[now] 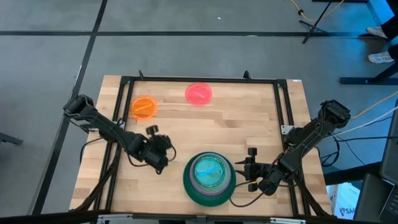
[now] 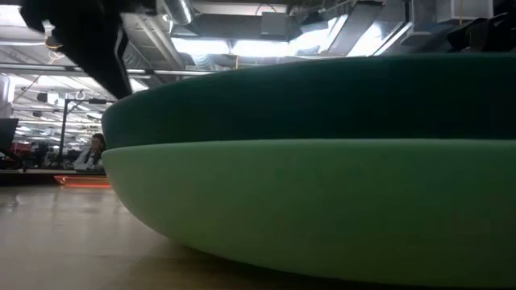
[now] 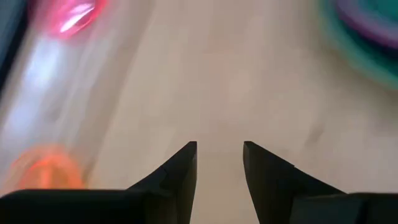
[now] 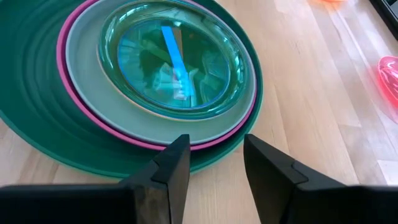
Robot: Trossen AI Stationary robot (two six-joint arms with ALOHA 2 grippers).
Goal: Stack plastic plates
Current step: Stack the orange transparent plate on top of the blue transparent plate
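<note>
Centrally stacked plates (image 1: 209, 178), teal plate (image 4: 174, 59) topmost

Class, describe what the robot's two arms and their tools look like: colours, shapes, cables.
Both arms are black and jointed, with black cables trailing. The left tool and right tool each end in two flat, dark, wedge-shaped fingers tapering to blunt tips; no markings are visible.

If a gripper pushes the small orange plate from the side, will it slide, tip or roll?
The orange plate lies flat on the bare wooden table, so it would probably slide rather than roll. It looks thin and translucent, hence likely light. Its shallow rim might lift if pressed from above.
</note>
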